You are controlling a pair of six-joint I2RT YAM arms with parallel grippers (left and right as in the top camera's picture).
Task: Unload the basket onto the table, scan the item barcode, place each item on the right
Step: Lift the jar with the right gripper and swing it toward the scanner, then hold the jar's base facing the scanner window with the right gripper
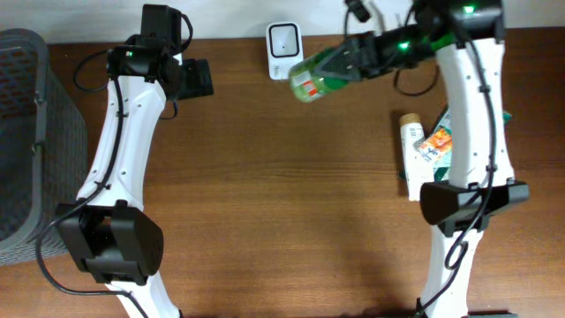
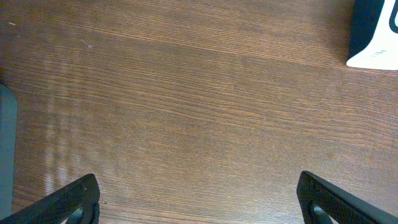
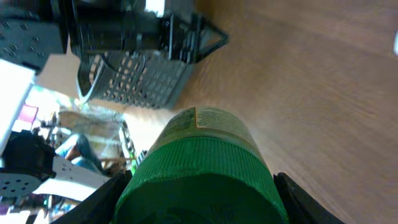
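Clasping the green bottle (image 1: 309,81) in the right gripper (image 1: 342,64), scanner (image 1: 283,42) just ahead; holding the left gripper (image 2: 199,200) splayed, empty. Calling for a slow wrist roll, barcode seemingly out of sight.

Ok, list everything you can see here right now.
green bottle: one, green, red-and-white label, held near the scanner
scanner: one, white, far table edge
basket: one, grey, left edge
tube: one, white with tan cap, lying by right arm
packet: one, orange and white, against the tube
green pack: one, green, mostly hidden under right arm
table: one, brown wood
left gripper: one, black, open, empty
right gripper: one, black, closed on the green bottle
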